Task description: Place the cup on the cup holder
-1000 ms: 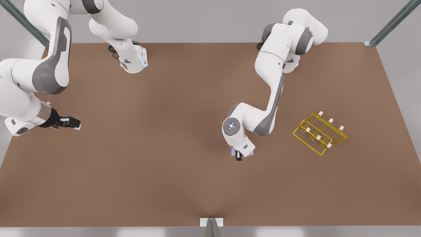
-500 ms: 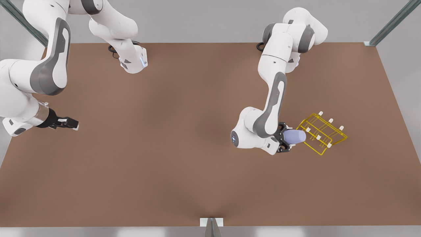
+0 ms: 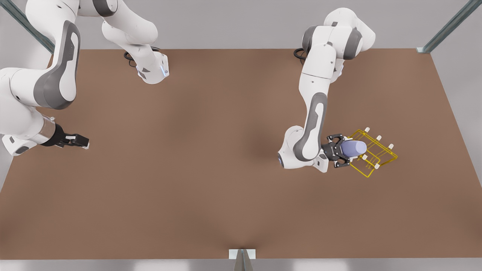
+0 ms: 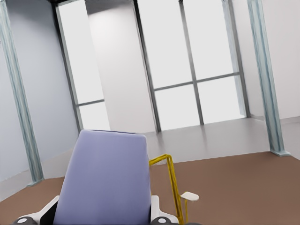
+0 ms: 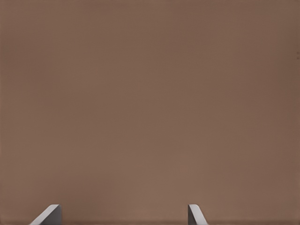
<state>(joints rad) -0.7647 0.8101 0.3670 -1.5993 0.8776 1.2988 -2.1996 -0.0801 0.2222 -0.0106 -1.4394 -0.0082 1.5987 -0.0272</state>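
Left gripper (image 3: 343, 151), on the arm at the front view's right, is clamped on the small pale lavender-blue tapered cup (image 3: 353, 149), which is held on its side with one end pointing across the bright yellow thin-wire cup holder (image 3: 371, 153). Within the last second the cup has been lifted from the brown table (image 3: 188, 169) and carried over the holder's near edge, so the transport step is judged nearly complete and alignment with a white-tipped peg (image 4: 189, 196) remains. In the left wrist view the cup (image 4: 107, 178) is seen pinched between the two pale fingers (image 4: 158, 212), with yellow wire just beside it. Right gripper (image 3: 77, 140) waits near the table's edge at the front view's left, its fingertips (image 5: 195, 214) spread apart and empty.
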